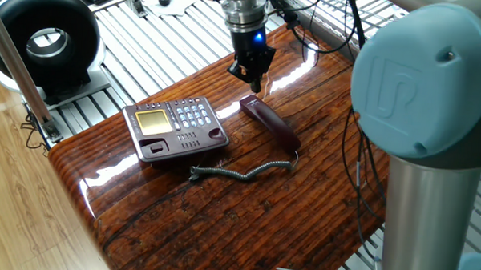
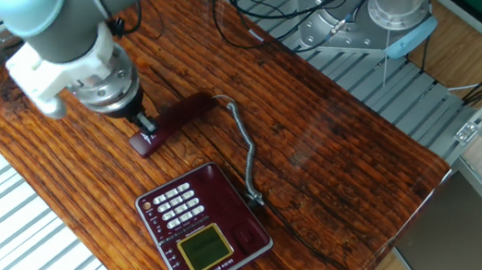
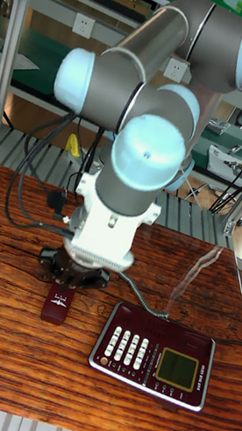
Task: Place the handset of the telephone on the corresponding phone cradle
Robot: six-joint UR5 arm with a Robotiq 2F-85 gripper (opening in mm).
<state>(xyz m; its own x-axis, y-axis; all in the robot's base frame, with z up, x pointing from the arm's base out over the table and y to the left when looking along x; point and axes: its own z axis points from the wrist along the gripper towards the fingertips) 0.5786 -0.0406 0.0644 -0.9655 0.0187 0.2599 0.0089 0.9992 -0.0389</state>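
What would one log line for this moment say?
slim maroon handset: flat on wooden table, off cradle | two-finger gripper: above handset's end, empty | maroon-grey telephone base: beside handset

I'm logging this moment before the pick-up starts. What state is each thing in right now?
Slim glossy dark maroon handset: off the cradle, lying flat on the wooden table.
Flat maroon and grey telephone base: cradle empty, screen up.
Grey coiled cord: slack on the table, running from the handset.
Pincer: above the handset's far end, holding nothing; open or shut unclear.
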